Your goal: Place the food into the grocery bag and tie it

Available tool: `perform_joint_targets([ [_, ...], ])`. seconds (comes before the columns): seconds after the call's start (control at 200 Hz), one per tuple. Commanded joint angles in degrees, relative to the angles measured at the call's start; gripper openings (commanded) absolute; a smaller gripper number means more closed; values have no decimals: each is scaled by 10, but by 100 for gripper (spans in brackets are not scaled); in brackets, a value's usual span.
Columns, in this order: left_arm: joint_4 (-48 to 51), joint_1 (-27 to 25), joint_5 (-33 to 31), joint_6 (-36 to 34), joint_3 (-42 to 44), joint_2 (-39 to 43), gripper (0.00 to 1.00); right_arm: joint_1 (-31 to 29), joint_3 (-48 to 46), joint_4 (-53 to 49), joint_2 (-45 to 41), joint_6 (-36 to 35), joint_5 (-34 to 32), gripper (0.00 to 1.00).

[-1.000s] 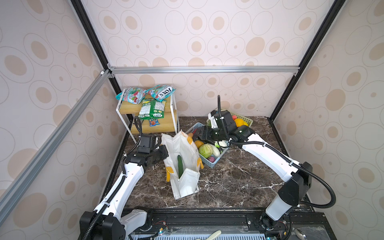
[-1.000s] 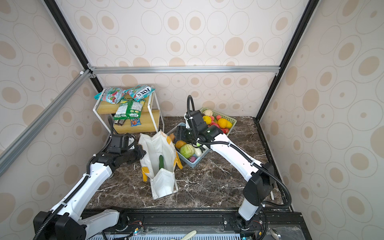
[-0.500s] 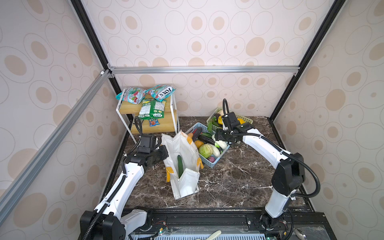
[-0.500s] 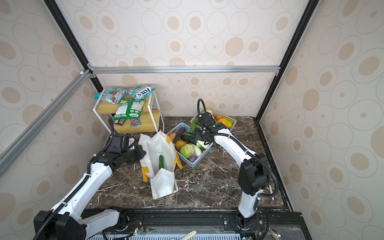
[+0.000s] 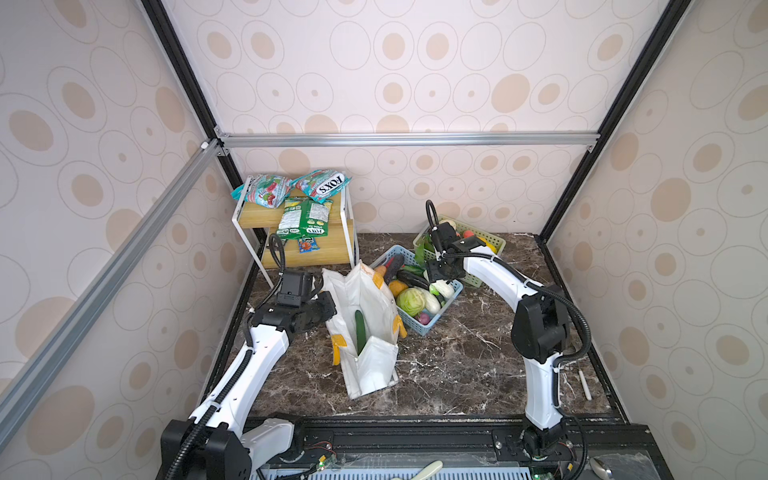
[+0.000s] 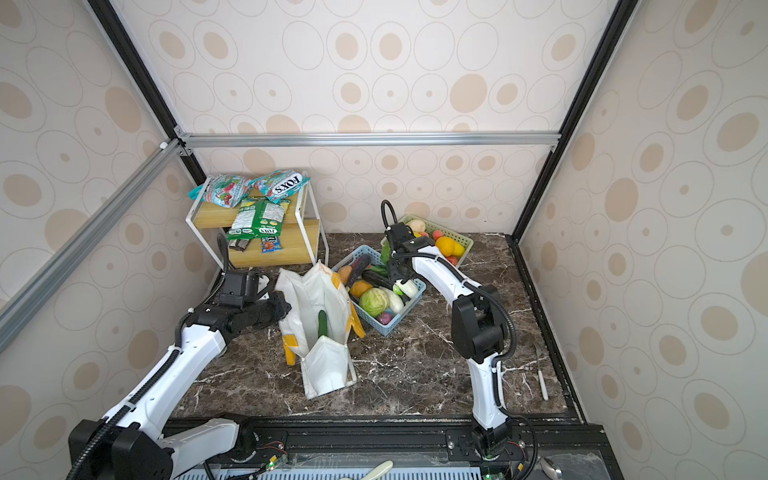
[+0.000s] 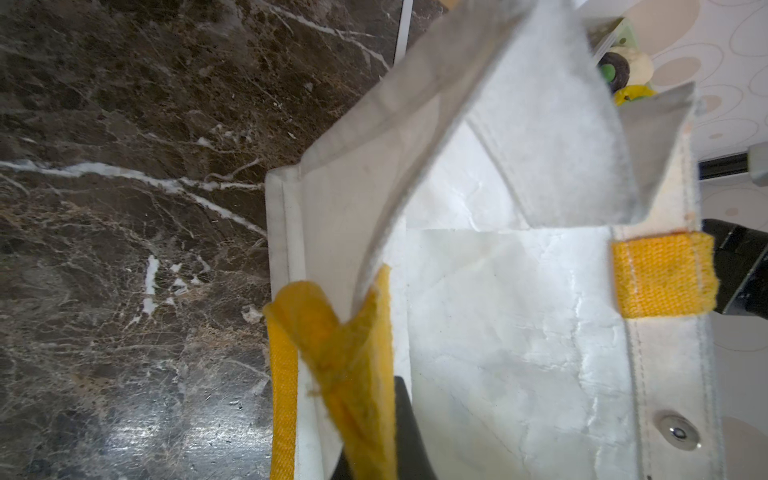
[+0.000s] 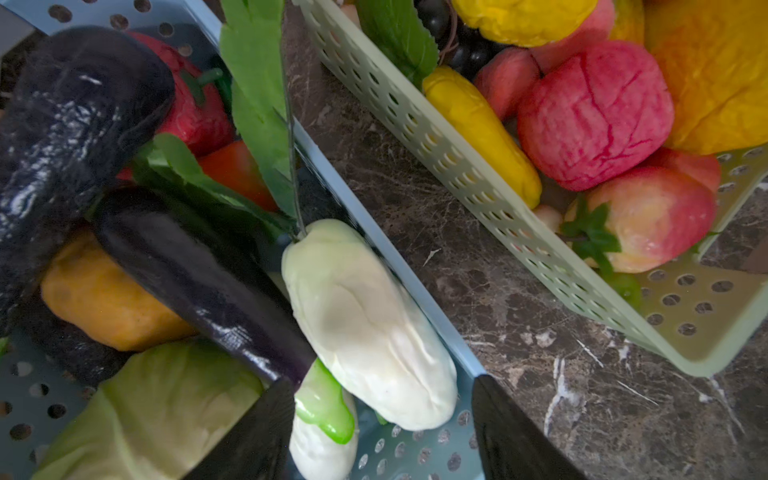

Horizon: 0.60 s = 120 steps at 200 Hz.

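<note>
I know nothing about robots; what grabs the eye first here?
The white grocery bag stands open mid-table with one green cucumber inside, the left gripper pinching its rim. Beside it a blue basket brims with toy food, and the right gripper hangs open around a white vegetable.

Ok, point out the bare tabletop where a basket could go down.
Widest bare marble: in front of the blue basket, between the grocery bag and the right arm. A narrower strip lies between that arm and the table's edge, holding only a white stick. Crowded: the back, where shelf rack, bag, left pincer and green basket press close.
</note>
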<state>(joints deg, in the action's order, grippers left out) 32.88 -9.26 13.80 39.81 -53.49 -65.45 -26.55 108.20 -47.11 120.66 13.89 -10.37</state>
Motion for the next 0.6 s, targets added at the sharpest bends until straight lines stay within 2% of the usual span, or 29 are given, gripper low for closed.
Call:
perform_joint_targets([
  [0.0, 25, 5, -13, 9, -11, -9, 0, 2, 25, -25, 21, -13, -5, 71],
  [0.41, 16, 5, -15, 6, -24, -29, 0, 0, 51, -31, 67, -12, -15, 72],
  [0.595, 12, 5, -16, 6, -27, -34, 0, -7, 60, -41, 87, -22, -46, 73],
])
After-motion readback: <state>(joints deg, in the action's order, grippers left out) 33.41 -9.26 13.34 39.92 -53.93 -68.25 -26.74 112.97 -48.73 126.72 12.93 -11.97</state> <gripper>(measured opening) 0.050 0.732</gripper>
